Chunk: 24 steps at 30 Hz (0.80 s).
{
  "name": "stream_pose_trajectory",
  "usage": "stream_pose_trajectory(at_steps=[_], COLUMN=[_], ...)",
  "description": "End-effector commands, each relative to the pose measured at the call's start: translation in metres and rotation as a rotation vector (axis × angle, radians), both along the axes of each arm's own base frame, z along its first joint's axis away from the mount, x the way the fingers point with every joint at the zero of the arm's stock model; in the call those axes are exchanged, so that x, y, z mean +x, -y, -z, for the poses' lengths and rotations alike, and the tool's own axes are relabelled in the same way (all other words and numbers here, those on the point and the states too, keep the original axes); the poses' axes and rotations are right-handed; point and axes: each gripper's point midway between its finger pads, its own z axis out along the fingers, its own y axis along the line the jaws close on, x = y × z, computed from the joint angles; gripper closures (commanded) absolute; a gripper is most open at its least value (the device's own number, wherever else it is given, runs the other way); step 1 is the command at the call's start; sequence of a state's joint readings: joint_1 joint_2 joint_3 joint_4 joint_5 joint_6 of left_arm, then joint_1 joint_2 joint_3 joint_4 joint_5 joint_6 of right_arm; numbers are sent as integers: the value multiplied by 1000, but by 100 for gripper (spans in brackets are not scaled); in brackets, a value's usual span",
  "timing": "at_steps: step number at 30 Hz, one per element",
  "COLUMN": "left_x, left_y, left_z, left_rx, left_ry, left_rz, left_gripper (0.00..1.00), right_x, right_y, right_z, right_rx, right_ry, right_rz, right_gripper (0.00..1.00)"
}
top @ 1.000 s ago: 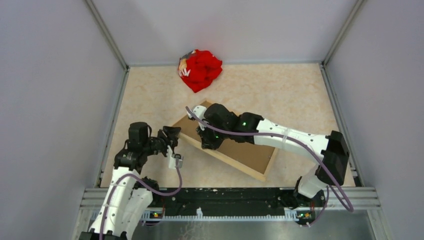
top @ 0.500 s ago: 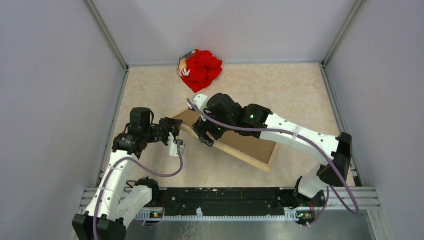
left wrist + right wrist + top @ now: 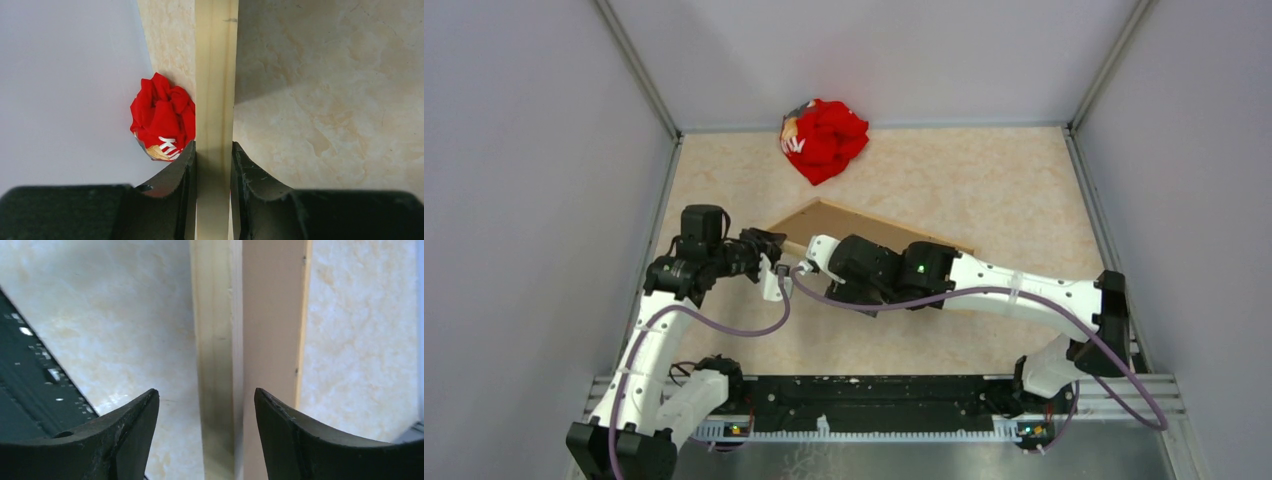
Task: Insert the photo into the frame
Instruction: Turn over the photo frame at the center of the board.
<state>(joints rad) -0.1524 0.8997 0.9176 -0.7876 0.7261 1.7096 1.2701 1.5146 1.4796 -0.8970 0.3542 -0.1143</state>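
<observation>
Now frame (image 3: 216,75) tilted, brown backing board (image 3: 270,340) set inside.

The frame (image 3: 215,75) is pale tan, backing (image 3: 272,340) brown, cloth (image 3: 824,140) red (white lettering).

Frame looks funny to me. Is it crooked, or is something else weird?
Yes. The frame is not lying flat: it stands tipped up on edge. The left hand pinches its pale wood rim, and the right hand is open around its edge. A crumpled red bundle lies by the back wall.
</observation>
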Motion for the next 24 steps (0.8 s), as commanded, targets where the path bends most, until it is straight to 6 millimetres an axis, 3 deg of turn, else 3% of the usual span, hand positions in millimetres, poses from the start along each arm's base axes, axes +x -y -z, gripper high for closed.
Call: stream_pose_trajectory(at_steps=[1,4,6,9,11,14,15,17,18,19,21,24], left_x=[-3,-2,-1,2,5,10,12,17,19,23,28,40], left_y=[9,8,9,10,10,10,11,10,10,10,9,7], left_z=[-24,-23,-25,-32,-36,-43,-48,-59,-65,-74,-88,-102], left_rx=[-74,-73,-79,-101,-111,-139,-155,-199,-228,-254,-312,-388], left_ry=[2,-1,-6,-22,-29,-41,-41,-36,-37,-22,-39,-138], left_rz=[16,13,8,-7,-17,-45,-59,-96,-121,-137,-185,-279], left_gripper=[86,87,85,82,79,66,57,32,11,3,1,2], right_x=[20,28,31,32,34,35,36,39,40,40,44,65], right_y=[13,12,9,2,-2,-7,-9,-10,-12,-13,-14,1], right_z=[-11,-18,-24,-32,-38,-51,-56,-68,-79,-87,-106,-127], right_rx=[-104,-130,-121,-101,-89,-42,-25,18,54,93,184,332], right_ry=[180,258,285,285,290,302,307,314,303,271,205,91], right_rz=[22,35,39,39,46,54,59,85,99,105,144,248], right_gripper=[33,41,51,84,100,100,100,100,100,100,100,100])
